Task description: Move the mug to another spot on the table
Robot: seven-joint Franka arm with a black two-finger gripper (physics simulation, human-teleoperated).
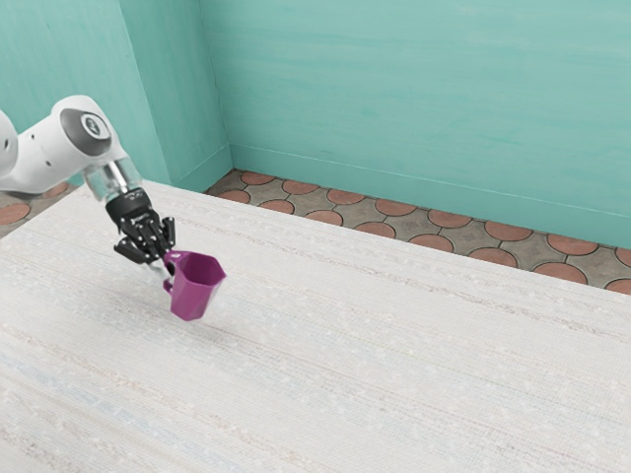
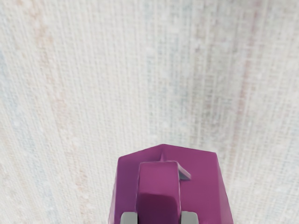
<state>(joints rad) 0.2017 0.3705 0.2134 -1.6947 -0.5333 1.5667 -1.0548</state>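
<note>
A purple faceted mug hangs tilted just above the pale table, toward the exterior view's left. My black gripper is shut on its handle side, coming down from the upper left. In the wrist view the mug sits right under the hand, with its handle held between my two grey fingertips.
The whitewashed wooden table stretches wide to the exterior view's right and front. Behind its far edge lie a tiled floor and a teal wall.
</note>
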